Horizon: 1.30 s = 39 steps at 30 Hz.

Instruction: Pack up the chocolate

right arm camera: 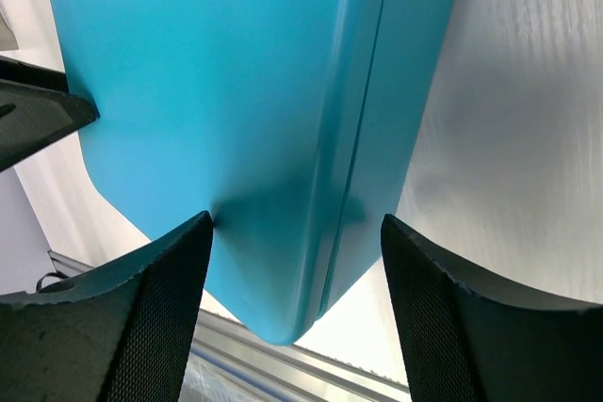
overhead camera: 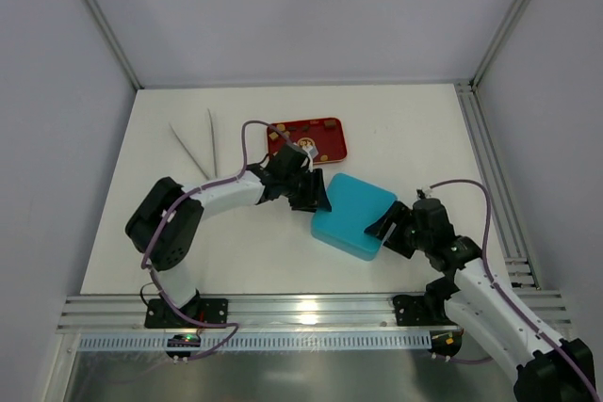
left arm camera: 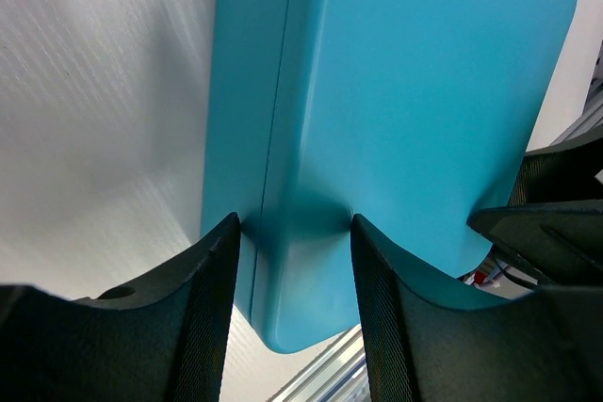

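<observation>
Box (overhead camera: pixel 353 216): teal plastic, smooth, satin;
Table (overhead camera: pixel 424 138) under box: white, faintly brushed sheen;
Finger pads (left arm camera: pixel 212 308) at box: black, matt, fine mesh texture;
Tray (overhead camera: pixel 330 143) behind box: red, glossy

Place: a robot lab test cell.
Walls: plain grey panels (overhead camera: pixel 283 7) close it in on three sides, held by aluminium posts (overhead camera: pixel 99 16).
Surface: a bare white surface (overhead camera: pixel 405 129) with a slotted aluminium rail (overhead camera: pixel 311 311) along its near edge.
Machines: a left arm (overhead camera: pixel 212 197) and a right arm (overhead camera: pixel 490 294) bolted to that rail, with purple cables (overhead camera: pixel 243 143) looping loose.
Props: a teal box (overhead camera: pixel 353 214) and a red tray (overhead camera: pixel 325 138), laid out on the surface.
</observation>
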Tool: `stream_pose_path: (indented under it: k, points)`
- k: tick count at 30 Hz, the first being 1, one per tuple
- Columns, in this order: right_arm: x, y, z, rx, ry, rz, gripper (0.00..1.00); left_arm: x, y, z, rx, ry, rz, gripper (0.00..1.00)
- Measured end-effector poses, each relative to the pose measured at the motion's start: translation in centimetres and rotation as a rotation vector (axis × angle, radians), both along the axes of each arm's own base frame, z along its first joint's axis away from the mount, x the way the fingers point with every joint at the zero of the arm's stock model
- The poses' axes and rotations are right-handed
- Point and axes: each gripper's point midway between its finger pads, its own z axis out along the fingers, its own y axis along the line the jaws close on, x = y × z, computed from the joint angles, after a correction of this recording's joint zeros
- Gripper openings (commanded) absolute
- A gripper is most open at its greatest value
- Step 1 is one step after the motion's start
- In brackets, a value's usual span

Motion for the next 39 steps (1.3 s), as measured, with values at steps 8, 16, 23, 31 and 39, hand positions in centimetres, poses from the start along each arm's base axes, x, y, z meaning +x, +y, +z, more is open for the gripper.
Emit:
stream_pose_path:
  k: [8, 16, 23, 31, 39]
  points:
    - [-2.0, -0.2, -0.3, 0.012, 0.030, 0.017, 0.71, -0.1, -0.1, 0.0, -0.003, 0.007, -0.004, 0.48]
    - [-2.7, 0.2, -0.2, 0.061, 0.027, 0.023, 0.60, -0.2, -0.1, -0.1, -0.005, 0.012, -0.005, 0.48]
    - [-2.7, 0.5, -0.2, 0.085, 0.028, 0.019, 0.56, -0.2, -0.1, -0.1, -0.005, 0.013, -0.005, 0.48]
    - [-2.8, 1.4, -0.4, 0.128, 0.023, 0.019, 0.42, 0.4, 0.0, -0.3, -0.014, -0.004, 0.015, 0.48]
    - [-2.9, 2.7, -0.5, 0.156, 0.038, 0.039, 0.26, 1.8, 0.0, -0.2, -0.035, -0.060, 0.063, 0.47]
